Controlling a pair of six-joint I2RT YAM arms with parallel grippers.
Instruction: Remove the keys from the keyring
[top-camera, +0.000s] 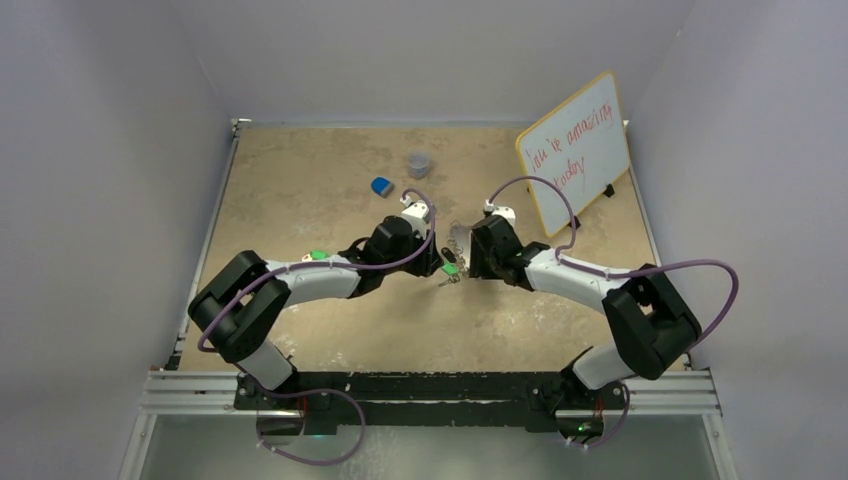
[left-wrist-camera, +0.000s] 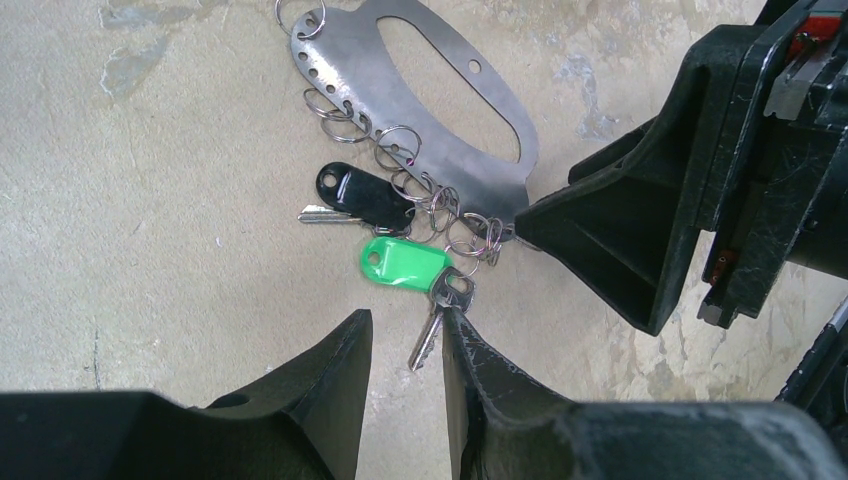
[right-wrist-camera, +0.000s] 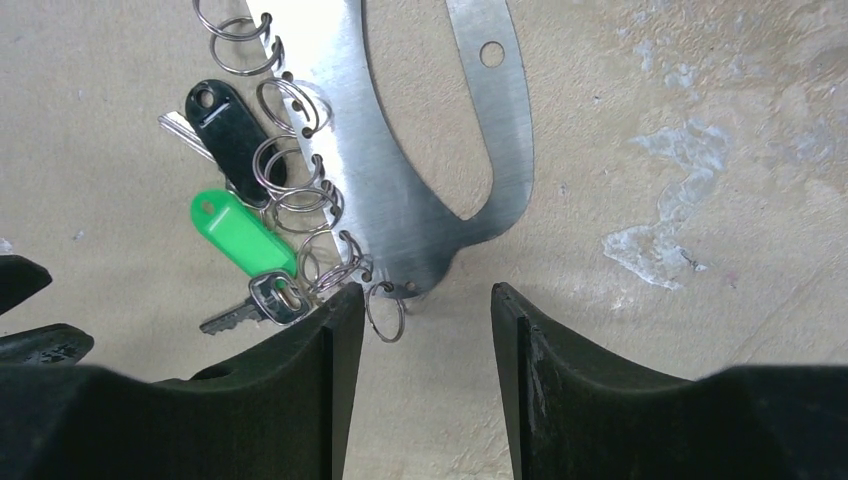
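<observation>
The keyring is a flat silver metal plate (left-wrist-camera: 400, 70) with an oval cutout and several split rings along one edge, lying on the table (top-camera: 459, 240). A silver key (left-wrist-camera: 440, 315) with a green tag (left-wrist-camera: 403, 262) and a second key under a black tag (left-wrist-camera: 355, 192) hang from the rings. My left gripper (left-wrist-camera: 405, 315) is open, and the silver key's blade lies between its fingertips. My right gripper (right-wrist-camera: 423, 290) is open at the plate's narrow end (right-wrist-camera: 390, 190), with one empty split ring (right-wrist-camera: 385, 312) in its gap. The green tag (right-wrist-camera: 240, 232) lies just left of it.
A blue lump (top-camera: 381, 186) and a grey cup (top-camera: 419, 163) sit on the tan table beyond the grippers. A whiteboard (top-camera: 575, 150) with red writing leans at the back right. The two grippers face each other closely; the right one shows in the left wrist view (left-wrist-camera: 640, 230).
</observation>
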